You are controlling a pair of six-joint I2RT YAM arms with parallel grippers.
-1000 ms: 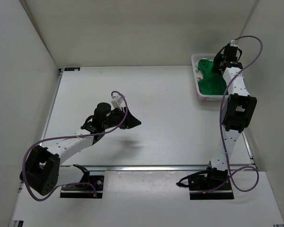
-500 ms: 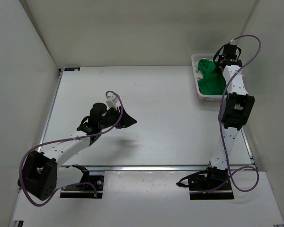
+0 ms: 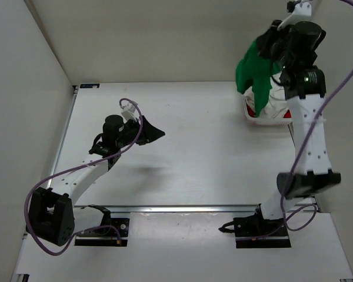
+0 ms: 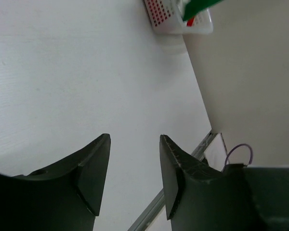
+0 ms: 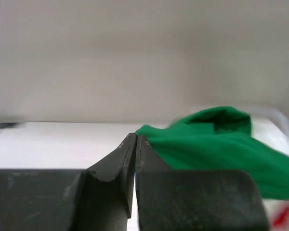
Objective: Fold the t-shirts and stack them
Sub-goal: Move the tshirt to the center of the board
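Top external view: left gripper (image 3: 159, 134) hovers mid-left over the table (image 3: 194, 158), jaws apart, empty. Upper right, right gripper (image 5: 136, 137) is clenched on the green shirt (image 3: 254, 73), which dangles above the basket (image 4: 159, 13) holding the white shirt (image 3: 275, 106) and red shirt (image 3: 250, 110).

I'm seeing soft matt cloth on the green t-shirt (image 3: 254, 73), a white plastic mesh basket (image 4: 160, 15), and a smooth matt table (image 3: 200, 153).

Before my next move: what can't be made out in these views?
Top view: the green t-shirt and right arm cover most of the basket; its contents barely show.
Right wrist: blurred; the fingers of the right gripper hide how much cloth is pinched.
Left wrist: top edge crops the basket.
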